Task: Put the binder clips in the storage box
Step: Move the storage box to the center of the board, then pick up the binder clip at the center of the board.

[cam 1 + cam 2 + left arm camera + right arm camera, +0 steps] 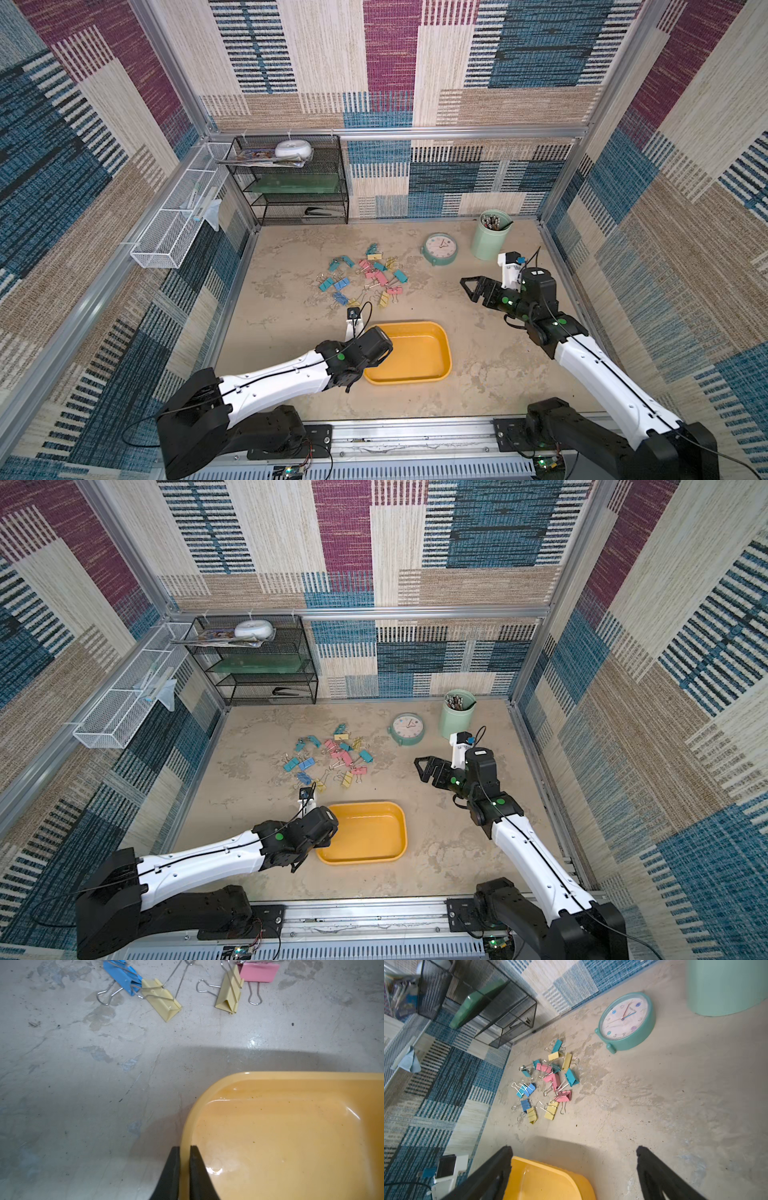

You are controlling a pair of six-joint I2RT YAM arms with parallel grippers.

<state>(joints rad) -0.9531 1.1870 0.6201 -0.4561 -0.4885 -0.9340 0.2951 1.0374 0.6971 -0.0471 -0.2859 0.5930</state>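
The table (478, 374) is the biggest thing under me, a pale and stained surface. On its near part lies the storage box (415, 353), yellow-orange and shallow. My left gripper (184, 1147) is at the left end of this box. In the left wrist view my two black fingers (173, 1172) stand almost together with only a narrow gap, one outside the wall and one inside, and the rim shows in the gap. Whether they really pinch the rim, I cannot tell. My right gripper (473, 291) hangs above bare table to the right of the box, jaws spread wide, holding nothing and touching nothing. The binder clips (365, 276) lie in a loose heap on the table just behind the box, outside it, in pink, yellow, blue and teal.
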